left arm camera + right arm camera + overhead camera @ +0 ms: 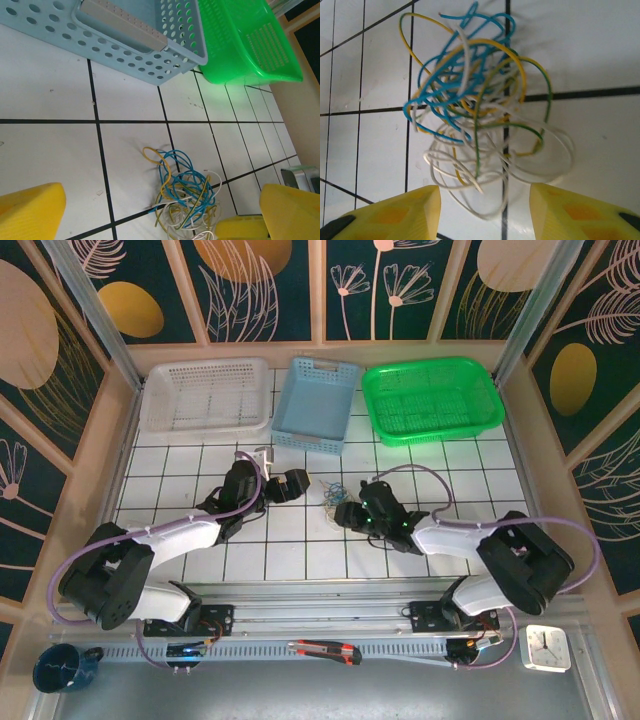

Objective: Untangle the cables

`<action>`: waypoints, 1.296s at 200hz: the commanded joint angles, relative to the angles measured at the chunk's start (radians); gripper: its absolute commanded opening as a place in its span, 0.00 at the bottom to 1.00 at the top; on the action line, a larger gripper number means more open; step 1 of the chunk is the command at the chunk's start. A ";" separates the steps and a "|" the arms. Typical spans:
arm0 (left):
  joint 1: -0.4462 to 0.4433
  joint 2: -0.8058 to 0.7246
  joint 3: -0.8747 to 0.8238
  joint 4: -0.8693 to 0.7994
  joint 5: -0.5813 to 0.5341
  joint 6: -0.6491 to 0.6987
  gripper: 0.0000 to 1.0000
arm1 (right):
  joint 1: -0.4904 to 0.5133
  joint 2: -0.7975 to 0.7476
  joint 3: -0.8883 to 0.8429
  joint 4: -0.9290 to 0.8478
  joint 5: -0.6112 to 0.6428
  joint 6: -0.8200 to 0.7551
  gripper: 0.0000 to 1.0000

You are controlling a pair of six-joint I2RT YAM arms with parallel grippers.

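Note:
The cables [334,494] lie as one small tangle of blue, yellow, green and white wires on the white tiled table [180,465], between my two grippers. My left gripper [295,484] sits just left of the tangle, and my right gripper [348,512] just below and right of it. In the left wrist view the cables [185,196] rest on the tiles ahead of my open left gripper [162,212], untouched. Seen from the right wrist, the cables [470,100] sit just ahead of my open right gripper [485,200]. Their white loops reach down between its yellow fingers [395,212].
Three baskets line the back of the table: white [207,395], light blue [315,405] and green [432,400]. A box cutter [325,650], a small clock [547,647] and a blue cup [62,668] lie near the front rail.

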 commanded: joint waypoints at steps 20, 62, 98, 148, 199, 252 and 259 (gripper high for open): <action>-0.003 -0.012 0.013 0.010 -0.021 -0.008 0.99 | -0.047 0.078 0.124 0.030 -0.010 -0.112 0.50; -0.003 -0.030 0.007 0.003 -0.029 -0.005 0.99 | -0.055 0.031 0.151 -0.028 -0.005 -0.168 0.48; -0.003 -0.028 0.009 0.003 -0.030 -0.005 0.99 | -0.046 -0.100 0.067 -0.097 0.065 -0.134 0.46; -0.003 -0.019 0.021 0.002 -0.024 -0.007 0.99 | -0.053 -0.151 -0.030 -0.103 0.107 -0.073 0.33; -0.004 -0.020 0.025 -0.003 -0.025 -0.009 0.99 | -0.069 -0.098 -0.022 -0.039 0.098 -0.067 0.24; -0.003 -0.018 0.023 -0.003 -0.024 -0.005 0.99 | -0.090 -0.029 -0.017 0.037 0.032 -0.060 0.19; -0.004 -0.018 0.024 -0.003 -0.024 -0.005 0.99 | -0.091 -0.022 -0.016 0.044 0.025 -0.060 0.19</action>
